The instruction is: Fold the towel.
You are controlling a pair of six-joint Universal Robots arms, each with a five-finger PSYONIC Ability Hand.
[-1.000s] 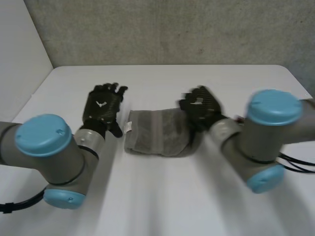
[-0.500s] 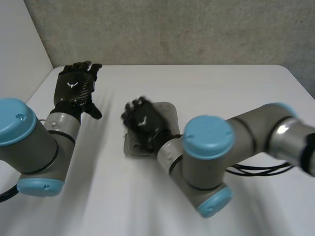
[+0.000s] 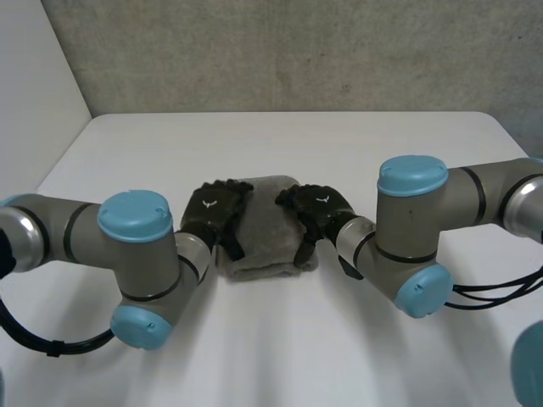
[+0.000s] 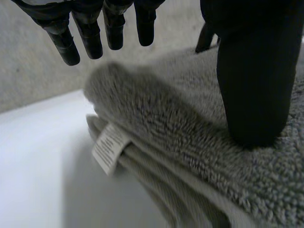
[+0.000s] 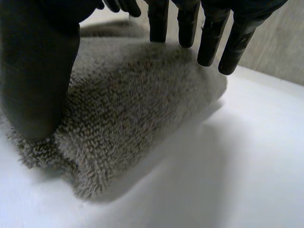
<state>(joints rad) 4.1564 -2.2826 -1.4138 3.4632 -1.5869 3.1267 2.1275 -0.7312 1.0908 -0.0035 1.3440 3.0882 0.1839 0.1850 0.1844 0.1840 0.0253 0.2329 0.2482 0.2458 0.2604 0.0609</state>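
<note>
- Lying near the middle of the white table, the grey towel is folded into a thick, compact bundle of fluffy pile.
- In the left wrist view its stacked layers show along one edge, and a small white label sticks out from between them.
- The left hand rests on the towel's left end. Its fingers are straight and spread just above the pile, its thumb presses down on the top layer, and nothing is gripped.
- The right hand rests on the towel's right end. Its fingers are straight over the rounded fold, its thumb is planted on the pile near the edge, and it holds nothing.
</note>
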